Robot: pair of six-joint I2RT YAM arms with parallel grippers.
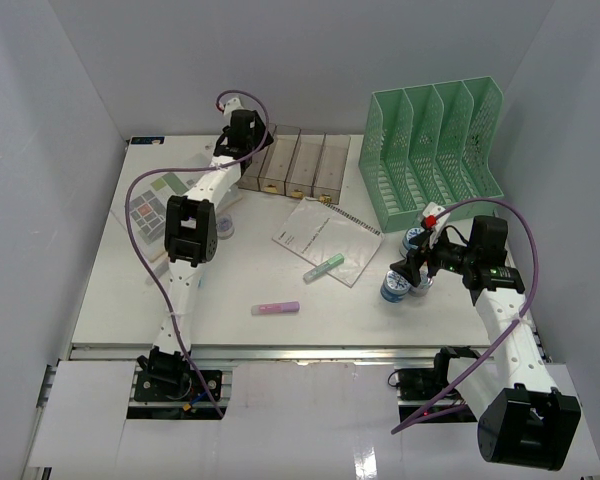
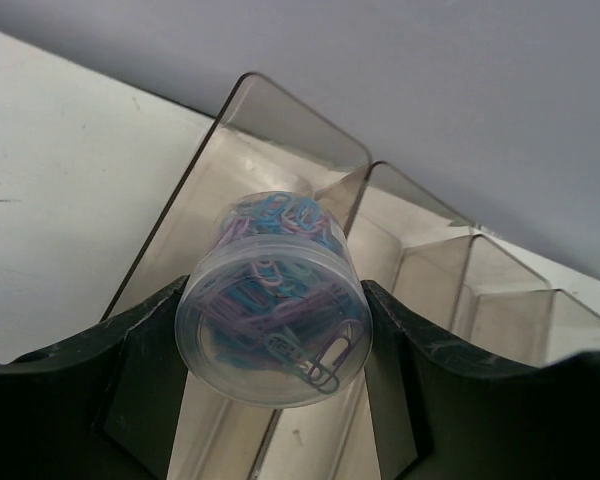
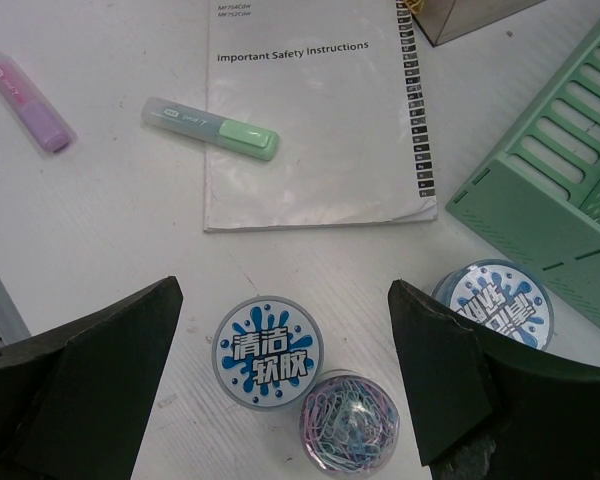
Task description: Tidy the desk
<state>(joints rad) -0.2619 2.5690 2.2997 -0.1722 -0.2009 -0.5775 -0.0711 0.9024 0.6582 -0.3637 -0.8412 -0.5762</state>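
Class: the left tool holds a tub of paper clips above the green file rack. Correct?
No, the place is wrong: the left tool holds the tub of paper clips above the clear brownish bins, as the left wrist view shows.

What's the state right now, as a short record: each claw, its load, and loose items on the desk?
left claw: shut on clear tub of paper clips, over the brownish bins
right claw: open, empty, above blue-label tub and second clip tub
by green file rack: another blue-label tub
loose on desk: booklet; green highlighter overlapping its edge; purple highlighter apart
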